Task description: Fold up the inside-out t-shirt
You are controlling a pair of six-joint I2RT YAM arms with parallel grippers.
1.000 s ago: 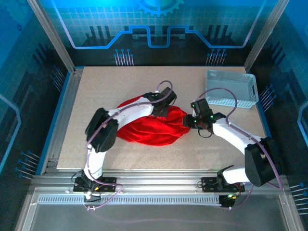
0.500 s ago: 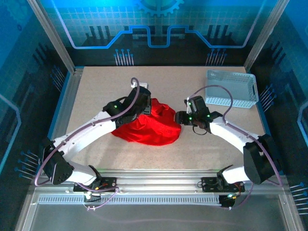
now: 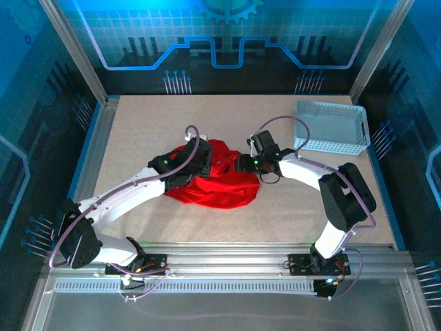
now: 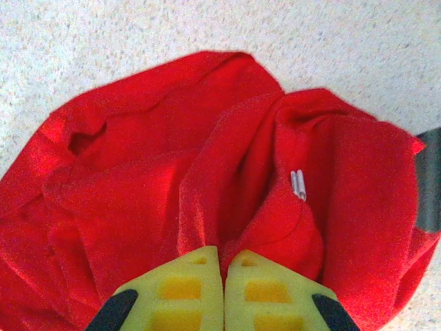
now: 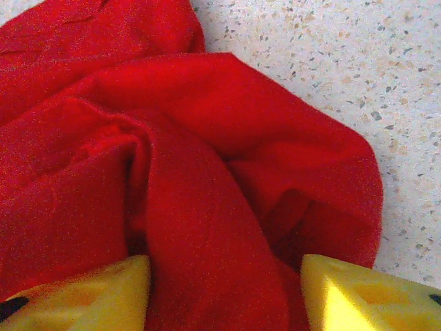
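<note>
So we've got the inside-out t-shirt bunched up in a red heap on the worktop, well to the left of the white mesh basket and a bit nearer to the arm bases than the basket is. It's nowhere near flat, just rumpled folds all over.

The left claw sits on the side of the heap farthest from the basket. In its wrist view, the left claw has its yellow pads pressed together, with a ridge of the shirt running straight into the tips, so we read it as pinching the cloth. The little white neck label peeks out of a crease just past them.

The right claw is on the basket side of the heap. Up close, that claw has its pads standing apart, straddling a thick fold of the shirt without squeezing it.
</note>
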